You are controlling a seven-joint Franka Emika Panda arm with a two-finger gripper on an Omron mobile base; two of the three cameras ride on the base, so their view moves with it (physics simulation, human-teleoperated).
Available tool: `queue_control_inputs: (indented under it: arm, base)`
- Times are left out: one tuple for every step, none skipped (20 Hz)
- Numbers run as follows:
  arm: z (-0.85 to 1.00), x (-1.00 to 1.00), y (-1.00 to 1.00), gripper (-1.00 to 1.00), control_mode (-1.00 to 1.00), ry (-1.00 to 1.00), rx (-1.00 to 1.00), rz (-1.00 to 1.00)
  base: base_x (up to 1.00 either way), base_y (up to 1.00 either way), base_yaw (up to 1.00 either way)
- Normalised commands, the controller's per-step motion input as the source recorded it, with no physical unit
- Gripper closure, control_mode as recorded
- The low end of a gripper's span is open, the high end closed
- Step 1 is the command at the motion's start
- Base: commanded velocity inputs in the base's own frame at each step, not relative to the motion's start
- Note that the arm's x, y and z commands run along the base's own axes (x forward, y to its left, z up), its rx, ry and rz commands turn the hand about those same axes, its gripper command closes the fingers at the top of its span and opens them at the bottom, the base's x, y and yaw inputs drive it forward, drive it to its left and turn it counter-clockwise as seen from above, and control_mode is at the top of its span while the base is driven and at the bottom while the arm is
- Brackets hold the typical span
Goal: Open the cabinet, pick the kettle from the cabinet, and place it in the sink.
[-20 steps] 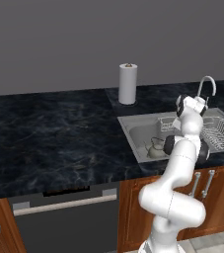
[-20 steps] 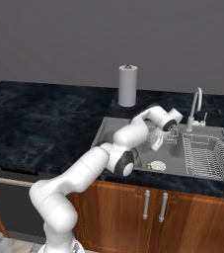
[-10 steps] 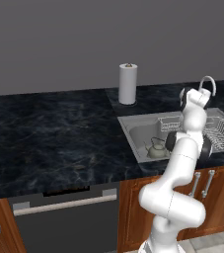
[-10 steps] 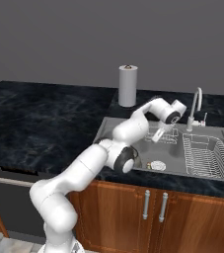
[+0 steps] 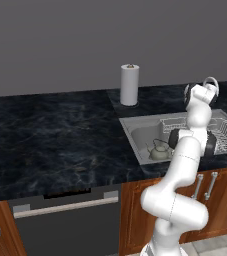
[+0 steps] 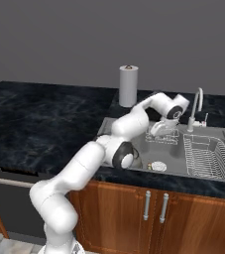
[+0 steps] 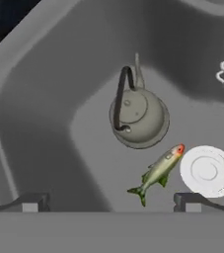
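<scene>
With the kettle sitting upright on the floor of the sink, beside a small fish (and a round drain), my end effector hangs above it spread wide and empty, so I should lift straight clear without clipping its arched handle.

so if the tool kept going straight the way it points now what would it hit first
Probably the small fish on the sink floor, or the bare floor beside it. The open tool looks down into the basin, with the kettle slightly further along; depth is hard to judge.
</scene>
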Motion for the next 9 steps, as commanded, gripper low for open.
queue_control_inputs:
  arm:
    - [0.00, -0.42, 0.15, -1.00, -1.00, -0.05, -0.19, -0.42]
    - [0.00, -0.42, 0.16, -1.00, -1.00, -0.03, -0.20, -0.42]
    - [0.00, -0.40, 0.17, -1.00, -1.00, 0.00, -0.20, -0.42]
    - [0.00, -0.39, 0.18, -1.00, -1.00, 0.00, -0.21, -0.42]
    - [0.00, -0.39, 0.18, -1.00, -1.00, 0.00, -0.21, -0.41]
    - [0.00, -0.38, 0.18, -1.00, -1.00, 0.00, -0.22, -0.40]
    - [0.00, -0.38, 0.20, -1.00, -1.00, 0.00, -0.23, -0.38]
    - [0.01, -0.36, 0.22, -1.00, -1.00, 0.00, -0.24, -0.36]
    - [0.02, -0.36, 0.23, -1.00, -1.00, -0.01, -0.26, -0.35]
  base:
    - [0.00, 0.00, 0.00]
    - [0.00, 0.00, 0.00]
    - [0.00, 0.00, 0.00]
    - [0.00, 0.00, 0.00]
    - [0.00, 0.00, 0.00]
    - [0.00, 0.00, 0.00]
    - [0.00, 0.00, 0.00]
    - [0.00, 0.00, 0.00]
    - [0.00, 0.00, 0.00]
